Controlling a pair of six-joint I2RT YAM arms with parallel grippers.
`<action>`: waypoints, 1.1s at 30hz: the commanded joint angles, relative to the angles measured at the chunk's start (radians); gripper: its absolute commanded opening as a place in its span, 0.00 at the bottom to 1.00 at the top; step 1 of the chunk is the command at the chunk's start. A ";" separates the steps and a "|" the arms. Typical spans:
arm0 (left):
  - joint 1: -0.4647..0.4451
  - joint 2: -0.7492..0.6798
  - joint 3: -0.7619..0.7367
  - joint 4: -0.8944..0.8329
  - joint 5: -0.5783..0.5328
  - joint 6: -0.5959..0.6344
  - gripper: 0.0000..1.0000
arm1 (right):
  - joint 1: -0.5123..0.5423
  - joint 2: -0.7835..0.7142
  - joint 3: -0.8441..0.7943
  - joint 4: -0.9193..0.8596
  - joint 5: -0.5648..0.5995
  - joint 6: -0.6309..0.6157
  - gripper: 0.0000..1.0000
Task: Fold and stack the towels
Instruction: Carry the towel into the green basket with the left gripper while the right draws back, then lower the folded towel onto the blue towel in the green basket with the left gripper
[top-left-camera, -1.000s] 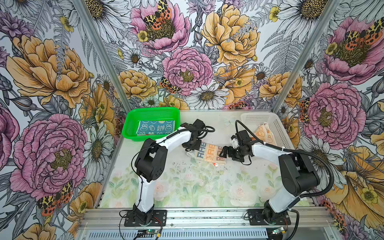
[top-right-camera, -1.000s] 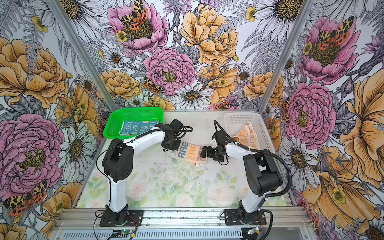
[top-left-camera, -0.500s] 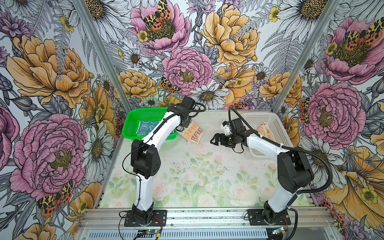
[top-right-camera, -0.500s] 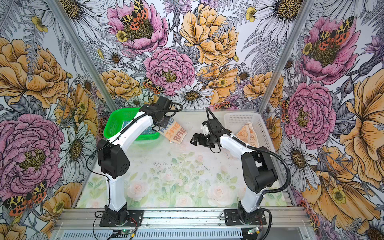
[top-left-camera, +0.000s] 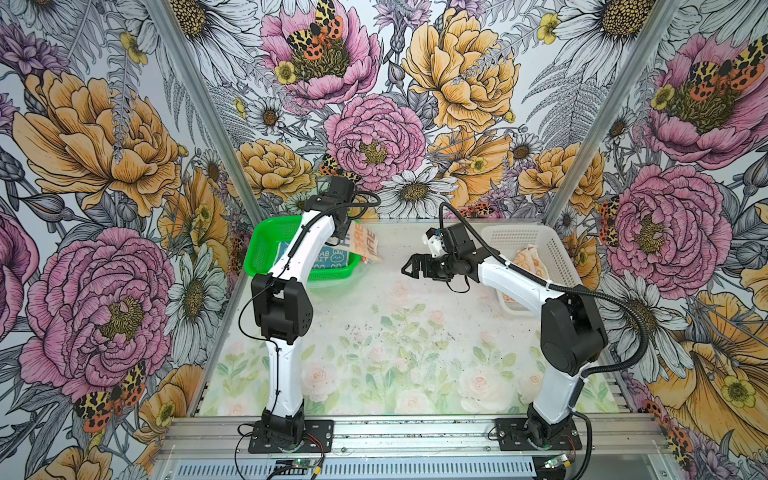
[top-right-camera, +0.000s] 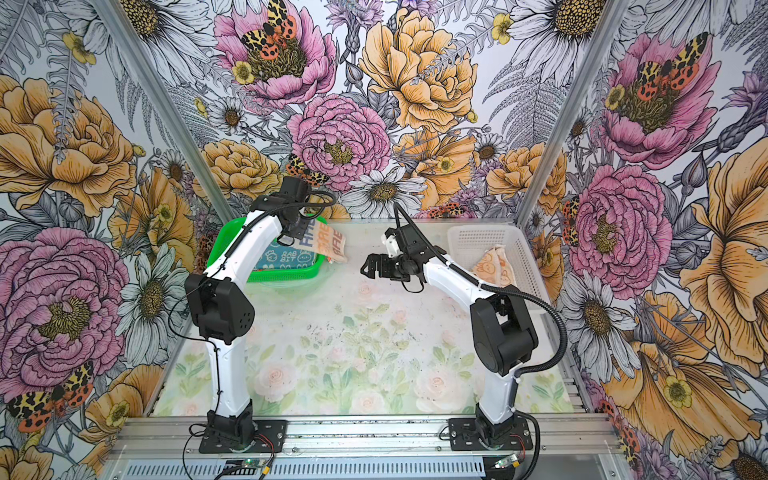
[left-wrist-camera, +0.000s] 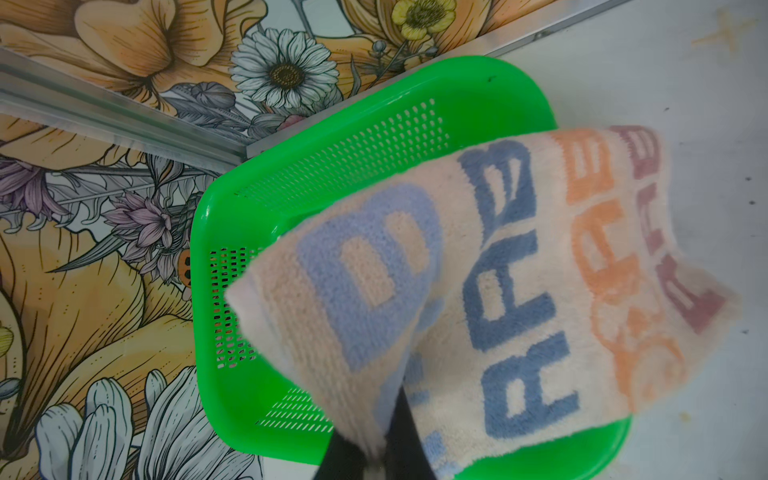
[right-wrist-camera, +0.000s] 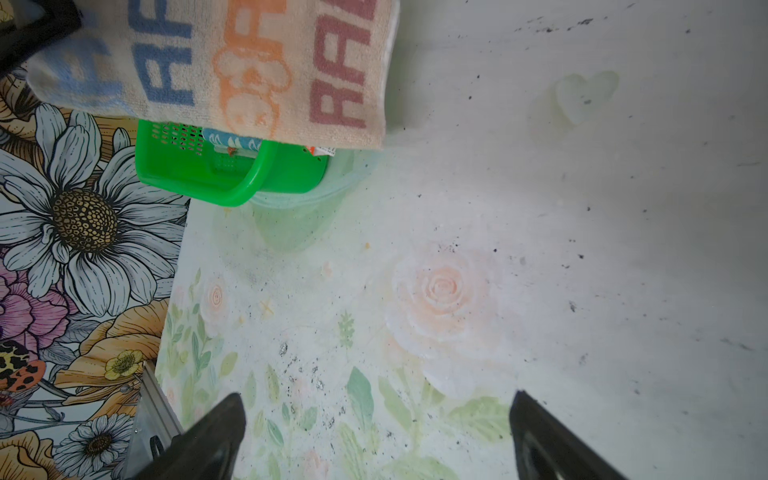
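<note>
I hold the cream towel (top-left-camera: 362, 245) pinched in my left tool (left-wrist-camera: 380, 455) above the basket (top-left-camera: 262, 249), probably for stacking on the blue towel (top-left-camera: 328, 259); right tool (top-left-camera: 417, 270) wide, empty.

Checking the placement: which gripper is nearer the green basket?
Left. Left gripper holds the cream RABBIT towel over the green basket; right gripper hangs open over the table.

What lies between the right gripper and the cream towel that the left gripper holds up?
Nothing: only bare table shows between the open right gripper and the cream towel, in both top views and the right wrist view.
</note>
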 joint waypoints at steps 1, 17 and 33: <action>0.058 0.016 -0.037 0.007 0.026 0.045 0.00 | 0.012 0.036 0.054 -0.003 -0.020 0.011 0.99; 0.133 0.127 -0.038 0.018 -0.019 0.166 0.00 | 0.031 0.097 0.117 -0.047 -0.015 0.013 0.99; 0.210 0.172 0.008 0.018 -0.006 0.169 0.00 | 0.031 0.113 0.107 -0.050 -0.013 0.020 0.99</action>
